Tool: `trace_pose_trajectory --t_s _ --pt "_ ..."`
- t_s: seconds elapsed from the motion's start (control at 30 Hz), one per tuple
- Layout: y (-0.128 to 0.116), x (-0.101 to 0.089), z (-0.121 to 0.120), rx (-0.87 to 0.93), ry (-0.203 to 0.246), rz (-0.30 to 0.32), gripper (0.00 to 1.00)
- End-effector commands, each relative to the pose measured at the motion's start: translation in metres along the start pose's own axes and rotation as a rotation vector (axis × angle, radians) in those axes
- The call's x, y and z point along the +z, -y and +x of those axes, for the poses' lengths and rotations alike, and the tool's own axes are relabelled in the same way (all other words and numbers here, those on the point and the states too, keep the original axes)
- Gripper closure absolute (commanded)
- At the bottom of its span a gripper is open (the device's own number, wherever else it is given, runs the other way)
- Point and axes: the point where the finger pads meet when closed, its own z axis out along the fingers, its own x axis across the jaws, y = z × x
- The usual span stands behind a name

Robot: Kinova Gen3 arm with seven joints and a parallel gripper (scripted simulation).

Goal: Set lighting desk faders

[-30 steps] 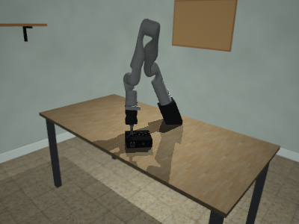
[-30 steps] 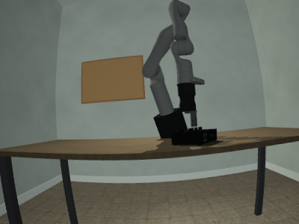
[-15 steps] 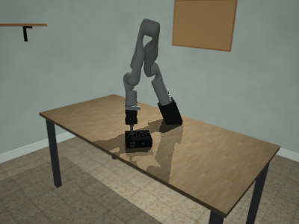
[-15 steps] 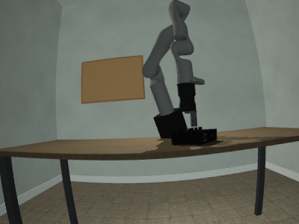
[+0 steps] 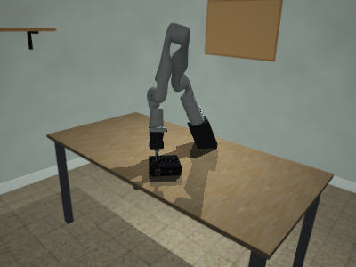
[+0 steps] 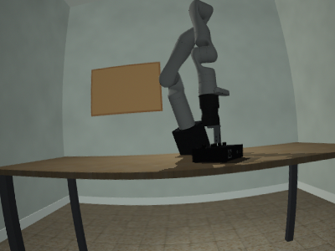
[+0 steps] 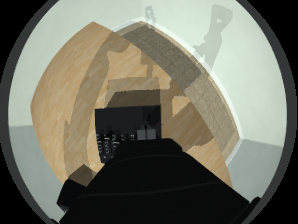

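Lighting desk [image 5: 165,168], a small black box, stands on its feet on the wooden table [image 5: 249,196] just in front of the arm's black base [image 5: 202,133]. Pointing straight down, the gripper [image 5: 156,155] has its fingers fully closed on nothing, their tips at the desk's top near one end; fader levels are too small to read.

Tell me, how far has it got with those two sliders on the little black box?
Done: nothing I can confirm; the caps and scales on the lighting desk are too small to read. The desk stands flat on the table. In hand: the tool, fingers shut with nothing between them, points straight down onto the desk's top at one end, seemingly to nudge a fader. Left: whether channels 5 and 6 have reached level 8 cannot be told.
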Motion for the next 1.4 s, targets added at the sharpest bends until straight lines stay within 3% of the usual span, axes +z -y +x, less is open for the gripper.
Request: trace_pose_trajectory --t_s 0.0,1.37 --pt "0.0019 0.0034 0.003 0.008 -0.005 0.005 1.0" --pt "-0.0023 0.0087 0.003 0.008 -0.005 0.005 1.0"
